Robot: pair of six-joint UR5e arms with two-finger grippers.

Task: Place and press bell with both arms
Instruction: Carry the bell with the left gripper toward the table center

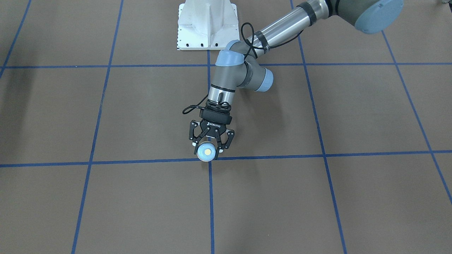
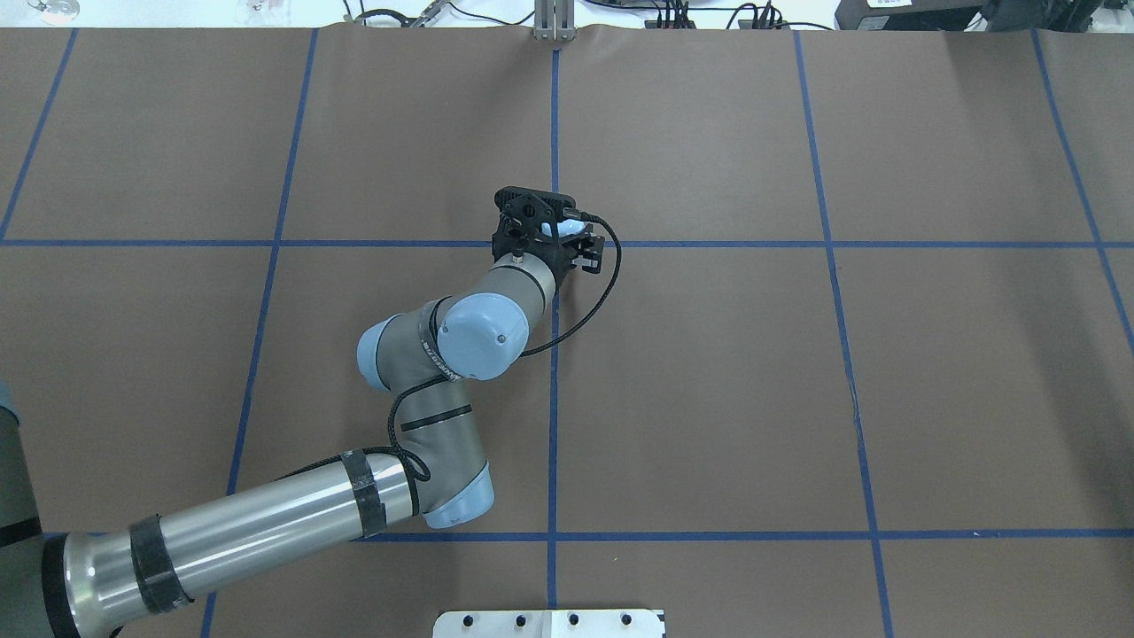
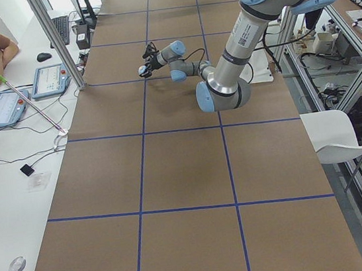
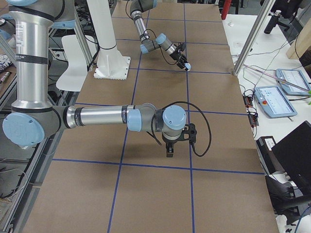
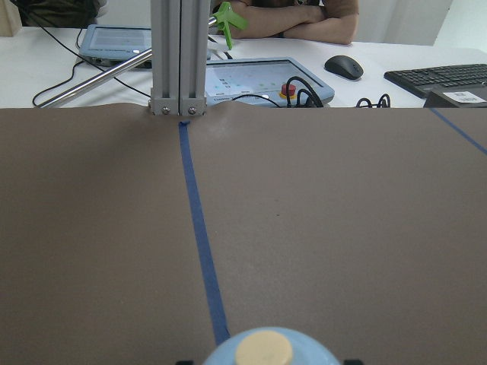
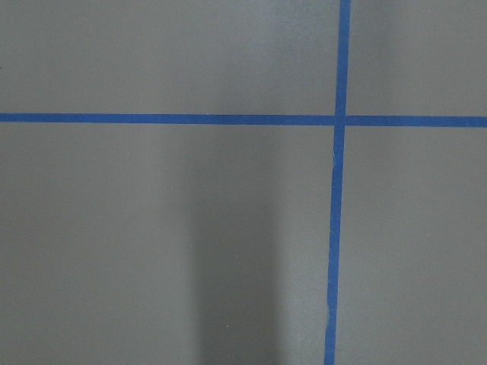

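Note:
The light-blue bell [image 1: 206, 151] with its cream button sits between the fingers of my left gripper [image 1: 207, 151], which is shut on it at a crossing of blue tape lines near the table's middle. I cannot tell if the bell touches the table. Its top shows at the bottom edge of the left wrist view [image 5: 264, 351] and small in the exterior right view [image 4: 187, 66]. My right gripper [image 4: 169, 151] points down over the brown table and shows only in the exterior right view. It is open.
The white pedestal [image 1: 206, 24] stands at the robot's side of the table. An aluminium post [image 5: 179, 53] rises at the far edge, with tablets [image 5: 266, 80], a mouse, a keyboard and an operator behind it. Blue tape lines [image 6: 335, 228] grid the brown surface.

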